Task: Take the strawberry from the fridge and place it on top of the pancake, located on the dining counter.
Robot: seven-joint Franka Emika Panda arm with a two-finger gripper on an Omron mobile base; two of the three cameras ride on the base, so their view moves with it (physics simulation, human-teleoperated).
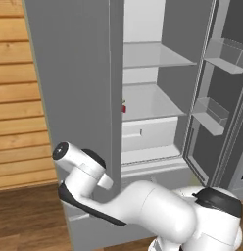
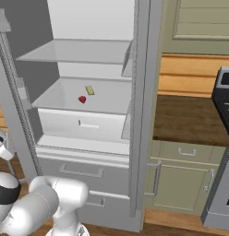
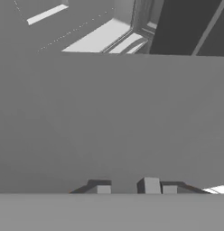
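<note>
- Fridge (image 2: 141,115): tall, light grey, both upper doors swung open; white interior with two shelves and a pale drawer below them. Two outer drawers with bar handles sit under the open compartment.
- Left door (image 1: 77,88): stands broadside in the left base view, its grey outer face toward the camera, hiding much of the interior from that side.
- Right door (image 1: 216,98): open wide, its inner side carrying two clear bins, one above the other.
- Strawberry (image 2: 82,99): small and red, resting on the lower shelf (image 2: 56,99) toward its front, well apart from the arm. In the left base view a sliver of it (image 1: 124,108) peeks past the edge of the left door.
- Yellow bar (image 2: 90,90): pale, flat, lying on the same shelf just behind and to the right of the strawberry, not touching it.
- Pincer (image 3: 127,186): low, close against a plain grey surface, probably the outer face of the left door, though the hand view is too flat to be sure. Two dark finger tips (image 3: 151,184) stand apart with a clear gap between them, holding nothing.
- Arm (image 1: 143,206): bent low in front of the fridge, its forearm reaching toward the left door's lower part.
- Kitchen counter (image 2: 190,120): dark brown wooden top right of the fridge, over grey-green cabinets with handles.
- Stove (image 2: 225,115): dark, at the far right edge.
- Wall (image 1: 18,98): wooden planks left of the fridge.
</note>
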